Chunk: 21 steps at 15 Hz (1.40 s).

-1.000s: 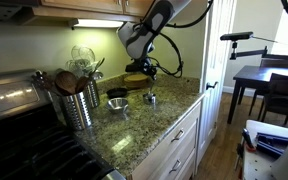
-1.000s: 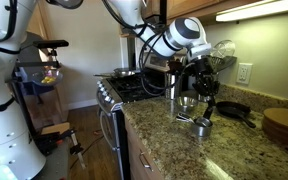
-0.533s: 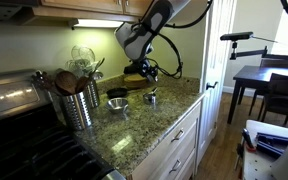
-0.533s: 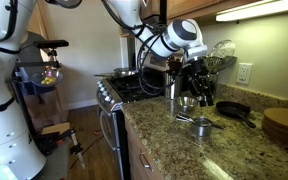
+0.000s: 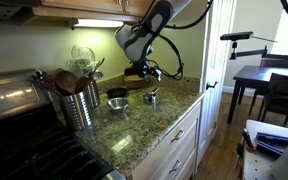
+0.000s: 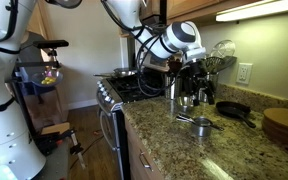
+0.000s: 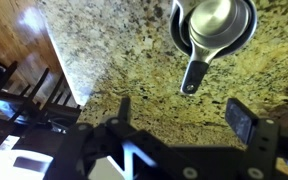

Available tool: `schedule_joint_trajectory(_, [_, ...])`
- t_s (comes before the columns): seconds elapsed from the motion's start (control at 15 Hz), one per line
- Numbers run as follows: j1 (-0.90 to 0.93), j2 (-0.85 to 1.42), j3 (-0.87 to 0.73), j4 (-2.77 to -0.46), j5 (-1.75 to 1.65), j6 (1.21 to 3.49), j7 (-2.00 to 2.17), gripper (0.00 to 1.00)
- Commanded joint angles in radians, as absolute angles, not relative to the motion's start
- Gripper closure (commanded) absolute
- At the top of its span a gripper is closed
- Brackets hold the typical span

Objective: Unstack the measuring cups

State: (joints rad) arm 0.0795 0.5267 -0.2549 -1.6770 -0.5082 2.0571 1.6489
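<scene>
So the measuring cups [image 7: 216, 24] are sitting nested in one stack on the speckled granite counter [image 7: 104, 50], with the handles pointing different ways, one of them back toward the gripper [image 7: 182, 115]. The jaws are wide apart with nothing between them, just bare granite, and they're hanging above the counter, clear of the stack. In an exterior view the gripper [image 5: 150, 73] is up over the cups [image 5: 151, 98], which sit around the middle of the counter, with a silver bowl [image 5: 117, 102] just beside them and a steel utensil canister [image 5: 81, 106] further along. From the opposite side the stack [image 6: 201, 125] is small and kinda blurry, so I can't count the cups in it. A dark pan [image 6: 232, 110] sits behind it.
</scene>
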Motion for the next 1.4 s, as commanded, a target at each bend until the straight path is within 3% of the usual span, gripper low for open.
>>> schedule_joint_trajectory(0.0, [0.077,0.497,-0.262,-1.723,-0.537,2.056,1.693,0.0])
schedule_joint_trajectory(1.33, [0.001,0.686,-0.279,-1.577,-0.474,2.138,1.721,0.0])
